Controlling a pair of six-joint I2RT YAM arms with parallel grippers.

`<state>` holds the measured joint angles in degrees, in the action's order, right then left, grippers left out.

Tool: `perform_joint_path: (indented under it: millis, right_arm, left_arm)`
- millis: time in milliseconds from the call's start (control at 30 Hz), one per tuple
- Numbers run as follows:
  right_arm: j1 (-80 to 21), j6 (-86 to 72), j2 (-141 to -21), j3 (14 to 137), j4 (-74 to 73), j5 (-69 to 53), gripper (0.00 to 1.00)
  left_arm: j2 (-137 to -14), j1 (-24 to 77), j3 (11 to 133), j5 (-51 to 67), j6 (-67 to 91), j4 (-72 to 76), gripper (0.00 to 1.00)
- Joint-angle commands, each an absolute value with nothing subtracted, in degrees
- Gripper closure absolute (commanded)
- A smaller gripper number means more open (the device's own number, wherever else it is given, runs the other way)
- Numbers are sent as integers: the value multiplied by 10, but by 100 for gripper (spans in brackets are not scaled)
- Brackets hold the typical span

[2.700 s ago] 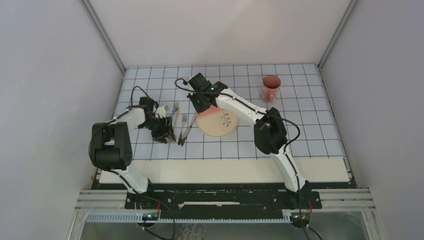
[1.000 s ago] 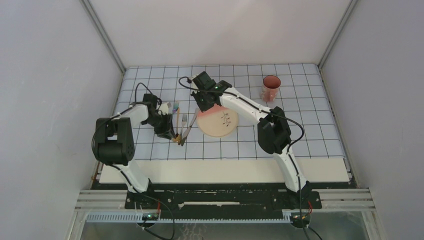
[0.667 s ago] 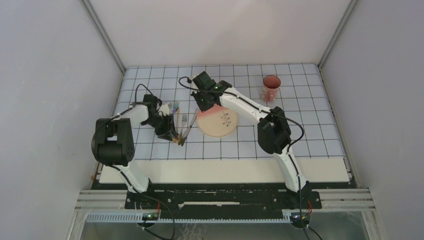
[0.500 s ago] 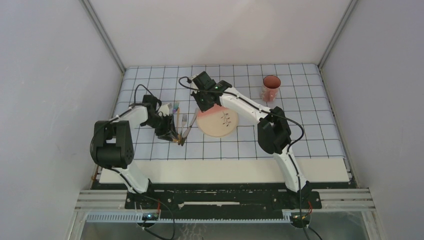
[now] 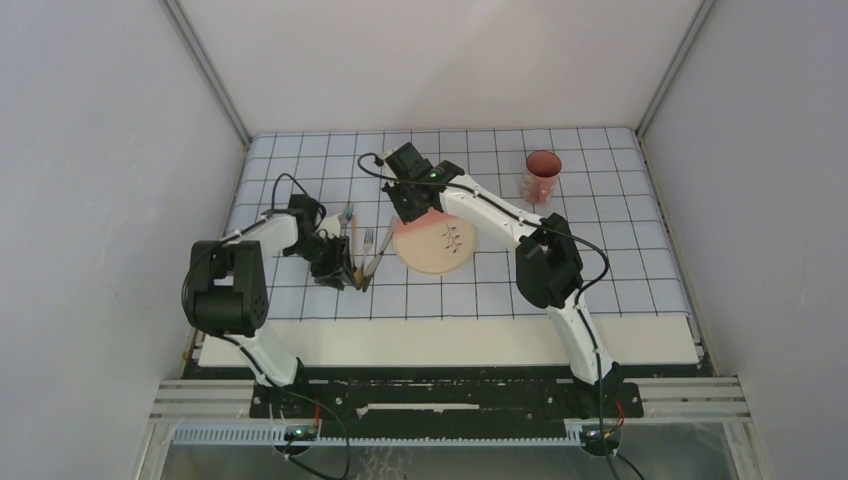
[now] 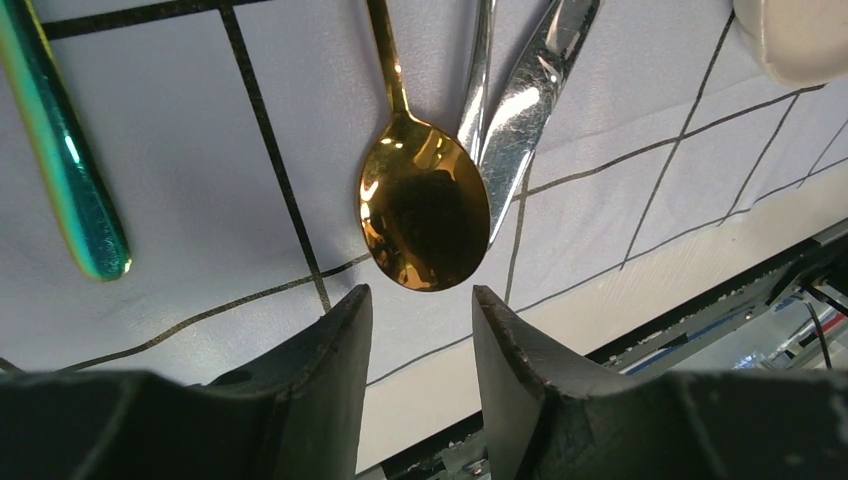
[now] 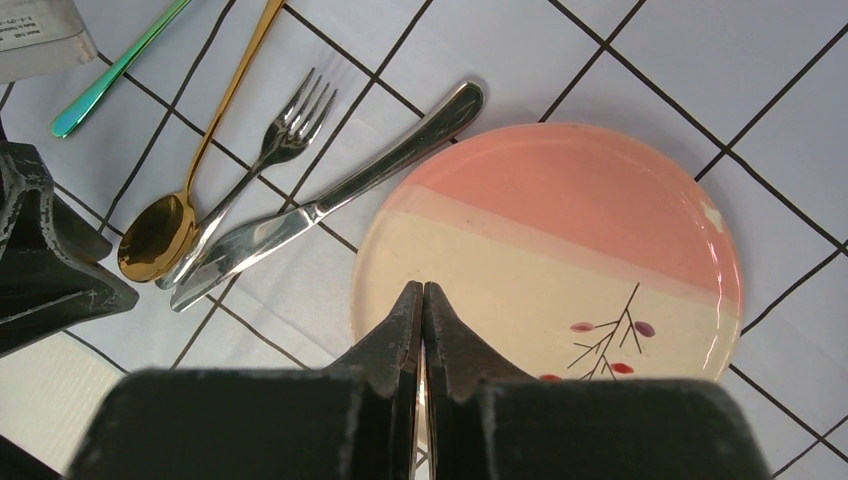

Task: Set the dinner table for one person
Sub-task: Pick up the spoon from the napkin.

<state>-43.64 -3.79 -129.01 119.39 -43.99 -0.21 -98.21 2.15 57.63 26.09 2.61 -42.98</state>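
The cream dinner table (image 5: 450,340) carries a pale-blue gridded cloth (image 5: 600,250). On the cloth lies a pink-and-cream plate (image 5: 445,250) (image 7: 560,250). Left of it lie a knife (image 7: 330,200), a fork (image 7: 285,135), a gold spoon (image 5: 352,250) (image 6: 425,215) and a teal utensil (image 7: 110,75). My left gripper (image 5: 338,270) (image 6: 418,295) is open, its tips just short of the spoon's bowl, nothing between them. My right gripper (image 5: 410,212) (image 7: 422,288) is shut over the plate's left part, with nothing seen in it.
A pink cup (image 5: 541,176) stands upright at the far right of the cloth. Grey walls close in the table on three sides. The knife's blade (image 6: 530,100) and the fork's handle (image 6: 478,90) lie tight against the spoon.
My left gripper is a little less open than before and has barely moved. The spoon still lies on the cloth. The right arm has stayed put.
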Motion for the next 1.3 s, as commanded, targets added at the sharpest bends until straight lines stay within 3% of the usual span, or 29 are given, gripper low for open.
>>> perform_joint_path:
  millis: [0,433,1267]
  right_arm:
    - [-439,-40,-1250,1196,-425,5,93]
    - [-441,-35,-1248,1196,-424,11,94]
    - [-441,-27,-1247,1191,-422,4,94]
  left_arm:
    - [-977,29,565,239,22,-423,54]
    - [-1004,57,603,236,50,-401,54]
    - [-953,104,657,95,15,-412,53]
